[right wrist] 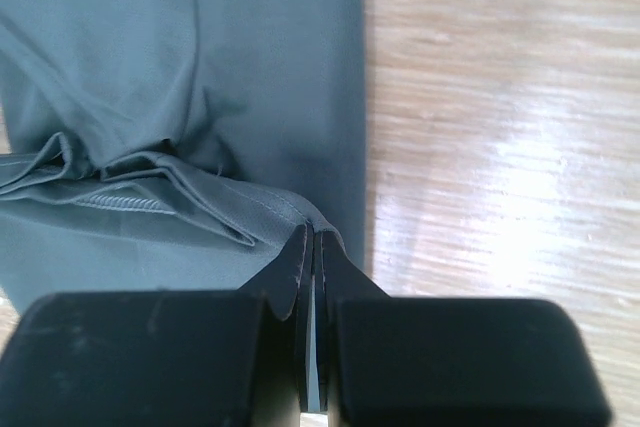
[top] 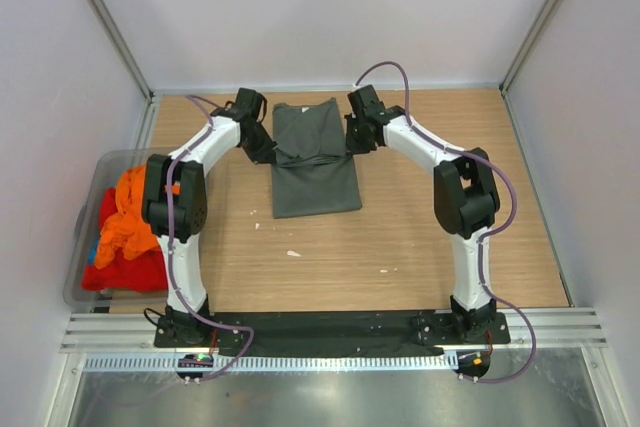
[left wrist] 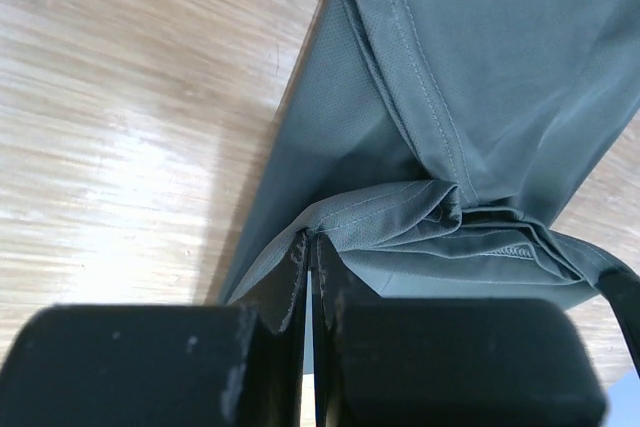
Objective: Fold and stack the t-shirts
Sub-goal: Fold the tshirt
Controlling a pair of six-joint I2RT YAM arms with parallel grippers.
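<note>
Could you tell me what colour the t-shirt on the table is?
The t-shirt is plain dark grey-green, clearest in the top external view.

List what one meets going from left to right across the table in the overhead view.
Plastic bin holding bright shirts → left jaws, shut on cloth → grey-green shirt → right jaws, shut on cloth.

Mere sliver of blue t-shirt (top: 91,247) beneath orange t-shirt (top: 128,212) and red t-shirt (top: 125,273); bin (top: 104,160) partly behind left arm (top: 184,252).
</note>
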